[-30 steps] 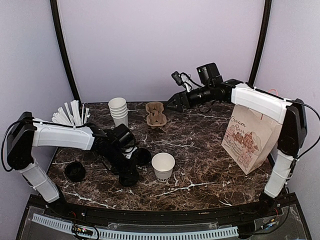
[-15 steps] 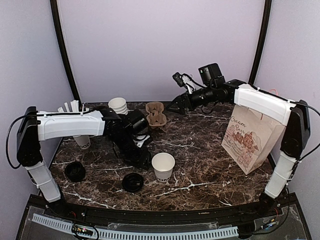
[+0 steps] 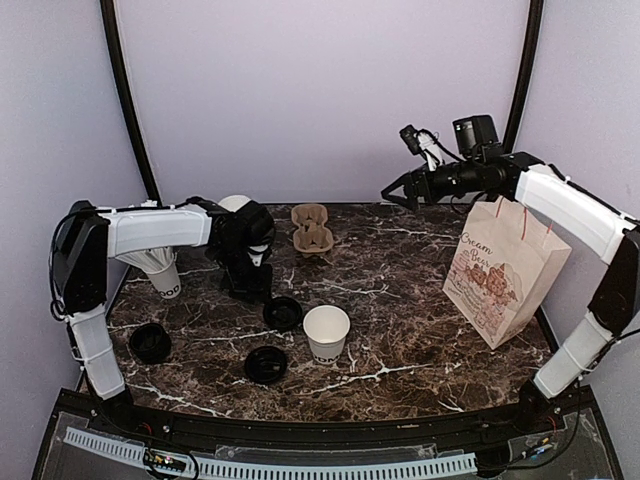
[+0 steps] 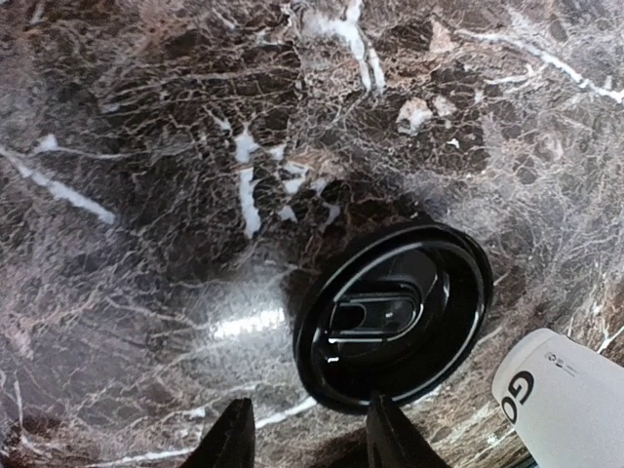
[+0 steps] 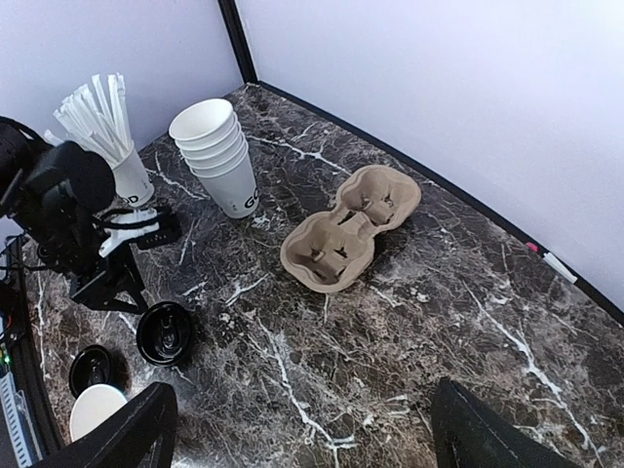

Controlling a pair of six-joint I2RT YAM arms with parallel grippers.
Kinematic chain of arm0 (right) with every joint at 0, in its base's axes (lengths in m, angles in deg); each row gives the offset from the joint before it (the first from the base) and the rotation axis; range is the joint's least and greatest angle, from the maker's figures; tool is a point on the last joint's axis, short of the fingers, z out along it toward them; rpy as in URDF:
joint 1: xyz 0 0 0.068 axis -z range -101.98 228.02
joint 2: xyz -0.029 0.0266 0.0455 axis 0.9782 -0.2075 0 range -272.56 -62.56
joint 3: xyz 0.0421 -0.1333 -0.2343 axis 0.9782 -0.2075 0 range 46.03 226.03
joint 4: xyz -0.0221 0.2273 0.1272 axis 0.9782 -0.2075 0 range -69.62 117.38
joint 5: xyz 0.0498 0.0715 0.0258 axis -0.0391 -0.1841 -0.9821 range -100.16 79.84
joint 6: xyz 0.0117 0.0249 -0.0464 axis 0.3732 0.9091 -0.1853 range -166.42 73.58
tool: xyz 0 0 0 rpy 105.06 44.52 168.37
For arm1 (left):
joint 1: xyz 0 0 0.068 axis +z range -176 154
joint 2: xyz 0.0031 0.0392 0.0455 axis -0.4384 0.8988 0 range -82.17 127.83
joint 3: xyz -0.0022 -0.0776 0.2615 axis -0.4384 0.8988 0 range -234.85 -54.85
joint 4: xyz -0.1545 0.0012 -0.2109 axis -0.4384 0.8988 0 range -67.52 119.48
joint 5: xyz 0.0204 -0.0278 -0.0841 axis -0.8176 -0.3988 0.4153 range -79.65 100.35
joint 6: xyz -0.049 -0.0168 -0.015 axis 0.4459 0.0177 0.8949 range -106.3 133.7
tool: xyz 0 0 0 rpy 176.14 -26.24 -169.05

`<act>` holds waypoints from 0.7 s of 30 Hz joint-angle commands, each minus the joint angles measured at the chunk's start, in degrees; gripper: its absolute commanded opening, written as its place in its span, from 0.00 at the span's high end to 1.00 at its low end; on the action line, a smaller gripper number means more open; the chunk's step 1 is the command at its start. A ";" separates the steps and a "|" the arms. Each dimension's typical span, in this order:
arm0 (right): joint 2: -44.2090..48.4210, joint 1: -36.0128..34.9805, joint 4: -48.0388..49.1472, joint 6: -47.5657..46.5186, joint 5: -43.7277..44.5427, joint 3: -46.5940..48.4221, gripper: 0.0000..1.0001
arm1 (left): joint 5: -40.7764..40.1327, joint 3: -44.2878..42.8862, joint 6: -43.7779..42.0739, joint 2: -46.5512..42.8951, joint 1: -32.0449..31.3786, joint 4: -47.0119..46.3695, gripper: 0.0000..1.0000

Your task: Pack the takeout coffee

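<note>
1. Black left gripper (image 3: 250, 292) has pulled back in the last half second. It now hangs left of the cardboard carrier (image 3: 312, 228) and nearer me, fingers spread and holding nothing.
2. That retreat uncovered a black lid (image 3: 283, 313) lying flat in front of the carrier.
3. I see the right gripper (image 3: 393, 190) has swung from beside the carrier off to its right, fingers wide apart and empty.
4. The coffee cup (image 3: 326, 333) stands upright in front of the carrier, long axis vertical, open mouth up, lettering facing me. The lid lies just left of it.
</note>
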 commanded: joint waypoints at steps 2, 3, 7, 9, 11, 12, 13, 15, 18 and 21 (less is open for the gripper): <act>4.07 0.87 1.78 -1.19 0.38 -3.72 0.08 | 1.63 -1.86 -1.25 3.70 0.46 -2.18 0.59; 4.20 1.02 1.90 -1.18 0.14 -4.12 0.08 | 1.31 -2.28 -1.33 4.65 0.65 -2.22 0.60; 4.11 1.30 2.31 -0.88 -0.91 -4.65 0.08 | -0.75 -3.77 -1.30 6.55 1.01 -1.00 0.65; 3.82 1.31 2.48 -0.62 -1.37 -4.65 0.08 | -1.05 -3.91 -1.22 6.90 1.07 -1.01 0.68; 3.30 1.31 2.75 -0.38 -1.91 -4.56 0.08 | -0.60 -3.89 -1.16 7.23 1.16 -1.24 0.72; 3.08 1.31 2.83 -0.27 -2.28 -4.56 0.08 | -0.43 -3.93 -1.14 7.33 1.17 -1.28 0.75; 2.83 1.35 2.95 -0.17 -2.52 -4.62 0.09 | -0.13 -3.96 -1.12 7.56 1.17 -1.21 0.77; 2.53 1.31 3.22 0.02 -2.91 -4.65 0.09 | 0.18 -3.97 -1.12 7.69 1.22 -1.05 0.80; 2.33 1.32 3.25 0.11 -3.25 -4.50 0.09 | -0.06 -3.93 -1.24 7.69 1.31 -0.65 0.81; 2.32 1.33 3.26 0.11 -3.30 -4.55 0.09 | 0.23 -3.93 -1.38 8.07 1.39 -0.44 0.79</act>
